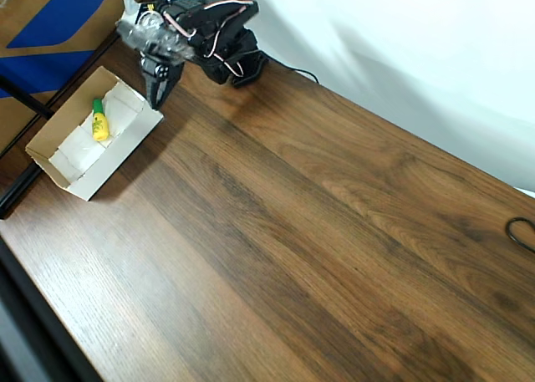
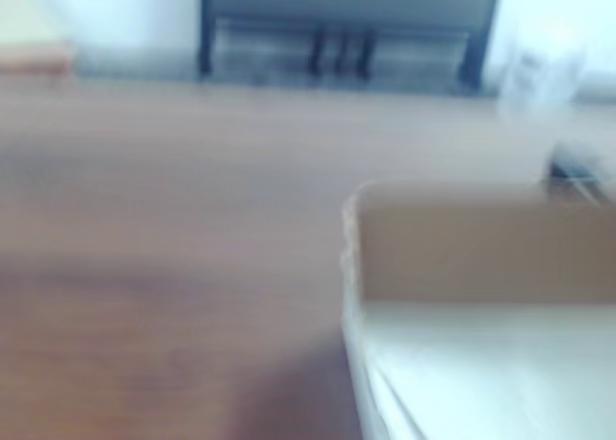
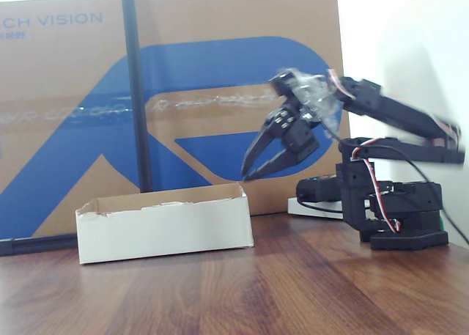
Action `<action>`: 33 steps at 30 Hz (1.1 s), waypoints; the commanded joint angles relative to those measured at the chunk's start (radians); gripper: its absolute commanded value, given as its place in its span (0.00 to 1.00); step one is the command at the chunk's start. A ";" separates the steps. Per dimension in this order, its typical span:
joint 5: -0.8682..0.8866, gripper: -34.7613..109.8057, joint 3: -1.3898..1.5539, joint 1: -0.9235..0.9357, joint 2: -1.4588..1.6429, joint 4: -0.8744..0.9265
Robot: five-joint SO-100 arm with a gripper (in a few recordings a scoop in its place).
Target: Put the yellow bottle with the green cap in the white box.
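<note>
Yellow bottle with the green cap (image 1: 99, 124) lies flat inside the white box (image 1: 58, 127), cap toward the far wall, near the box's middle. End effector (image 3: 248, 172), black and empty with fingers nearly closed, hangs above the box's corner nearest the arm, clear of it. Box sits on the wooden surface (image 1: 318, 257) beside a brown-and-blue carton (image 3: 66, 100).

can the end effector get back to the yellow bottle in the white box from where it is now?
Probably yes. The yellow bottle lies uncovered in the open-topped white box, and the end effector hangs just above the box's near corner with nothing between them.
</note>
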 commanded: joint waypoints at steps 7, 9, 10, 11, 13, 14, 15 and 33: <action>-0.011 0.24 0.107 0.026 0.121 0.098; -0.009 0.24 0.123 0.023 0.121 0.124; -0.009 0.24 0.135 0.021 0.121 0.135; -0.008 0.24 0.147 0.021 0.121 0.153; -0.009 0.24 0.158 0.014 0.121 0.216; -0.009 0.24 0.160 0.006 0.121 0.250; -0.006 0.24 0.158 -0.002 0.121 0.276; -0.114 0.24 0.221 -0.009 0.120 0.514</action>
